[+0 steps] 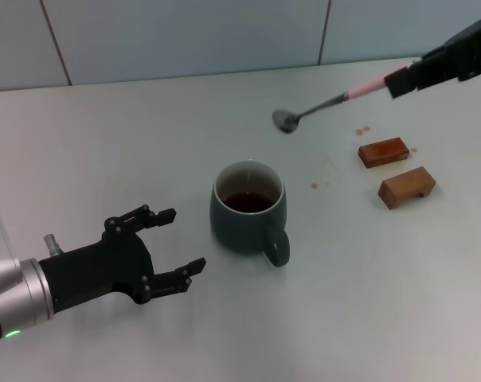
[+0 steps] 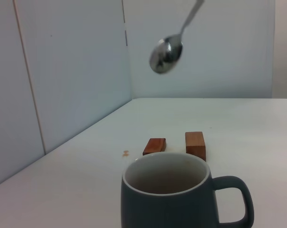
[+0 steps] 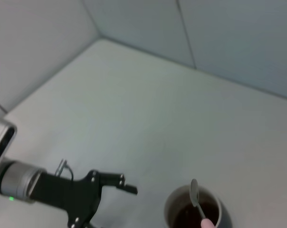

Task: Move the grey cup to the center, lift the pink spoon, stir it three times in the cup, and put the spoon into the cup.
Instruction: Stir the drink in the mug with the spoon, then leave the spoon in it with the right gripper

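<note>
The grey cup (image 1: 248,207) stands mid-table with brown liquid inside, its handle toward the front right; it also shows in the left wrist view (image 2: 174,199) and the right wrist view (image 3: 196,211). My right gripper (image 1: 400,81) at the far right is shut on the pink spoon (image 1: 336,99) by its pink handle. It holds the spoon in the air, metal bowl (image 1: 287,120) pointing left and down, behind and right of the cup. The spoon also shows in the left wrist view (image 2: 166,53) and the right wrist view (image 3: 196,198). My left gripper (image 1: 177,243) is open and empty, just left of the cup.
Two brown wooden blocks (image 1: 383,151) (image 1: 406,187) lie right of the cup. Small brown drips (image 1: 361,129) mark the table near them. A tiled wall (image 1: 224,36) runs along the back.
</note>
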You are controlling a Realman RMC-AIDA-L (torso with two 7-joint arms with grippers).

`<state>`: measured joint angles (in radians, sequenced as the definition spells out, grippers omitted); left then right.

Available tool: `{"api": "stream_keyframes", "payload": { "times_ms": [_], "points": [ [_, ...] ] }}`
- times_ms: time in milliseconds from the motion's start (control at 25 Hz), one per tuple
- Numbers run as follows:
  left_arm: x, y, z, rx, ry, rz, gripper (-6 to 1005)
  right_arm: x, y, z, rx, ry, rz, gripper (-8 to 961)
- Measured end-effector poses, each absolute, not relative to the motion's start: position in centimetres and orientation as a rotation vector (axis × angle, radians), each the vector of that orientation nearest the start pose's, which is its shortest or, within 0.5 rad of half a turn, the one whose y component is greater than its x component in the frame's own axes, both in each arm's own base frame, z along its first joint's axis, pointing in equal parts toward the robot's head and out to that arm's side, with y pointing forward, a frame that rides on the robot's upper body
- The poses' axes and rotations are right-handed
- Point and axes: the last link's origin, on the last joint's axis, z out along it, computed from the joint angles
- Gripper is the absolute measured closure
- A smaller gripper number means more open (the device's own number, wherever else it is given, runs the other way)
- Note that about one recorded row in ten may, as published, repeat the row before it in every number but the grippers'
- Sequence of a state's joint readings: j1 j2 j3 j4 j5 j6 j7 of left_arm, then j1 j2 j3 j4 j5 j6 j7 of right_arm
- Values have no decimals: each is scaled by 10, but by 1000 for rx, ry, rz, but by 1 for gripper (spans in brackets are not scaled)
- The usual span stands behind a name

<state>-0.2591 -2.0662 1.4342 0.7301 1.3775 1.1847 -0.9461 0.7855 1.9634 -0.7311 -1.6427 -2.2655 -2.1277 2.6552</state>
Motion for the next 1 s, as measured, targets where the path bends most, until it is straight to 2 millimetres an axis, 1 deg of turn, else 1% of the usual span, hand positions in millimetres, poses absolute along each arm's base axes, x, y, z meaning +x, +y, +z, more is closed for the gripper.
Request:
{"api": "stream_keyframes", "payload": {
  "times_ms": [120, 280, 480, 560, 600, 760, 1000],
  "points": [
    [-269, 290, -57, -2654, -187, -598, 157, 104, 345, 147, -2693, 1051, 21, 832],
    [-270, 292, -58, -2651, -190, -587, 157, 99, 355, 142, -2688, 1071, -41, 832],
    [-269, 292, -58, -2651, -190, -585, 157, 91, 363, 137, -2706, 1071, -70, 833],
    [-269, 292, -58, -2650, -188, -586, 157, 91, 368, 129, -2716, 1082, -95, 833],
    [-269, 292, -58, -2649, -188, -586, 157, 91, 368, 129, -2716, 1082, -95, 833],
    [-269, 293, -58, -2648, -188, -588, 157, 93, 373, 117, -2722, 1090, -152, 833],
    [-268, 293, -58, -2648, -185, -589, 157, 94, 379, 107, -2709, 1099, -202, 833]
  ]
}}
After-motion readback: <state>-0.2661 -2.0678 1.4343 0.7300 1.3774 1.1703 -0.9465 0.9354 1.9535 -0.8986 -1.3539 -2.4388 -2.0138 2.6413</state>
